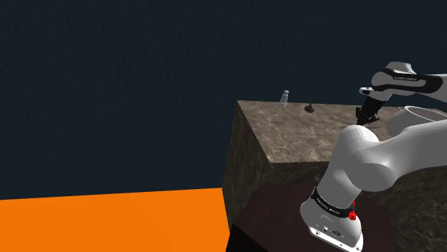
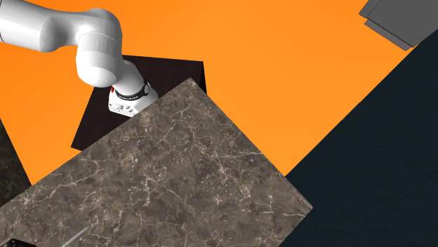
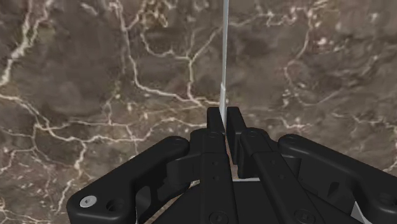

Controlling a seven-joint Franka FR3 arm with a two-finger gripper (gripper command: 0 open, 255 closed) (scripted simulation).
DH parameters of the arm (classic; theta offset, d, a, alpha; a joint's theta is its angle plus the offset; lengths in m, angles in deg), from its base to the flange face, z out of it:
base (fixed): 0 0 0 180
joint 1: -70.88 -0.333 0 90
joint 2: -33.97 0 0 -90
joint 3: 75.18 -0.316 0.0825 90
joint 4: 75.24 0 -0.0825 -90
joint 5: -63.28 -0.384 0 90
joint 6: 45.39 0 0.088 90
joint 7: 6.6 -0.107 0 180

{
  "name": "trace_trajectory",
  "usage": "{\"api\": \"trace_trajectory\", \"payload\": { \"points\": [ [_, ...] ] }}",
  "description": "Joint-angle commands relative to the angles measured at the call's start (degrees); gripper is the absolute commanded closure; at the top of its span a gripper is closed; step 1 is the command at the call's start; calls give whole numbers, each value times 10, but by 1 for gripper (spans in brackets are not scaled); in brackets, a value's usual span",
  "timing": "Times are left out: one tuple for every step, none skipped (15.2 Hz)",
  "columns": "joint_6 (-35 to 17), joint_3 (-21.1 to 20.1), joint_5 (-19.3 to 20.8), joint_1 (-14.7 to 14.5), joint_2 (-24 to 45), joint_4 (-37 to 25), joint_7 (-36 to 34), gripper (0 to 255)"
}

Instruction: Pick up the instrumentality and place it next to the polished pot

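Note:
My black gripper (image 3: 225, 118) is shut on a thin, flat, silvery-white utensil (image 3: 225, 51), which sticks out straight ahead from between the fingertips, seen edge-on over the marble counter (image 3: 95, 76). In the shoulder view the gripper (image 1: 366, 114) hangs low over the counter's far right part. A small pale grey bottle-like container (image 1: 284, 98) stands at the counter's far edge, well to the shoulder view's left of the gripper. In the second exterior view a thin grey strip of the utensil (image 2: 78, 236) shows at the bottom left edge.
A small brown object (image 1: 310, 109) sits on the counter between the grey container and the gripper. The dark marble counter (image 1: 286, 136) drops off to an orange floor (image 1: 107, 222). The arm's stand (image 2: 140, 77) is beside the counter. A dark wall rises behind.

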Motion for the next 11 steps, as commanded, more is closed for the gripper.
{"api": "trace_trajectory", "payload": {
  "points": [
    [0, 0, 0, 0, 0, 0, 0, 255],
    [0, 0, 0, 0, 0, 0, 0, 255],
    [0, 0, 0, 0, 0, 0, 0, 255],
    [0, 0, 0, 0, 0, 0, 0, 255],
    [0, 0, 0, 0, 0, 0, 0, 0],
    [0, 0, 0, 0, 0, 0, 0, 0],
    [0, 0, 0, 0, 0, 0, 0, 0],
    [0, 0, 0, 0, 0, 0, 0, 0],
    [0, 0, 0, 0, 0, 0, 0, 0],
    [0, 0, 0, 0, 0, 0, 0, 0],
    [12, -12, -9, 2, 5, -9, 4, 0]
  ]
}}
